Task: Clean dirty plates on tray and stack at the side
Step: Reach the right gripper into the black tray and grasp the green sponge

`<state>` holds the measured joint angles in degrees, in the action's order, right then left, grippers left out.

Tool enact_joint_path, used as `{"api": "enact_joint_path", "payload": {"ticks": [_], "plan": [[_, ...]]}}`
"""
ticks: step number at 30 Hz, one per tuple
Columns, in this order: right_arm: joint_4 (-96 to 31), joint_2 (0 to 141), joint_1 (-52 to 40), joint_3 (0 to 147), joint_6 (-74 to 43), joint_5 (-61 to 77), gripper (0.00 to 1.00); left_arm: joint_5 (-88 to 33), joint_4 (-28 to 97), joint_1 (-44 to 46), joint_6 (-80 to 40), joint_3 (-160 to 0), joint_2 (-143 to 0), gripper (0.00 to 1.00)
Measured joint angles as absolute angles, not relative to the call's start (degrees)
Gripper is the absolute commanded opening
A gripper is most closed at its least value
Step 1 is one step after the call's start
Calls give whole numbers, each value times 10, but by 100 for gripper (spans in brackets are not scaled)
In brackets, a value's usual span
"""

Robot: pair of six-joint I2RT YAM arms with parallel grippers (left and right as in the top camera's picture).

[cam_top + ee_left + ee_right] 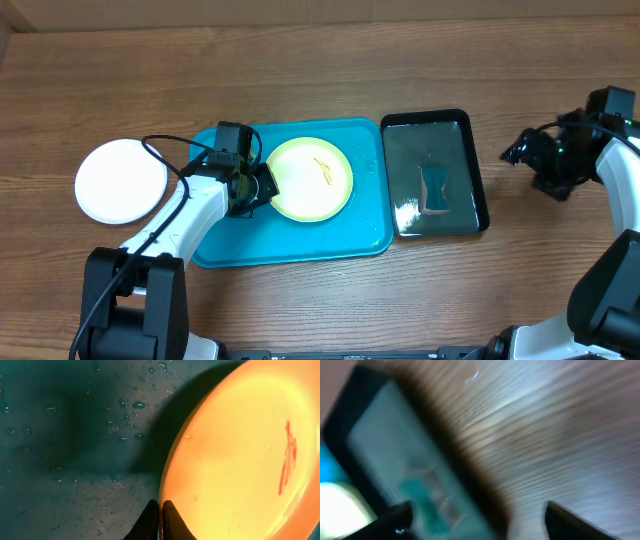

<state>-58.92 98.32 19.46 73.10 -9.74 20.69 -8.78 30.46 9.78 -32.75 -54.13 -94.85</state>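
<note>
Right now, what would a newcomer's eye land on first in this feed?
The yellow plate with an orange-red smear, sitting on the turquoise tray mid-table, the left gripper pinching its left rim. Then the clean-looking white plate on the wood to the left, and the wet black tray to the right.

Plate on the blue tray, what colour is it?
The plate is pale yellow; the overhead view shows it best.

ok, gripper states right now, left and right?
Left gripper: closed, pinching the rim of the yellow plate.
Right gripper: open, holding nothing; the view is blurred, but the fingers are wide apart.
</note>
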Motion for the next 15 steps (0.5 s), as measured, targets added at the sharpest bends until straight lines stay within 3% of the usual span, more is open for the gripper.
{"api": "enact_joint_path", "payload": {"ticks": [10, 15], "plan": [[-673, 983, 119, 734, -29, 272, 83, -94, 303, 98, -327, -541, -948, 13], [-677, 983, 33, 735, -20, 201, 87, -94, 304, 98, -318, -541, -948, 31]]}}
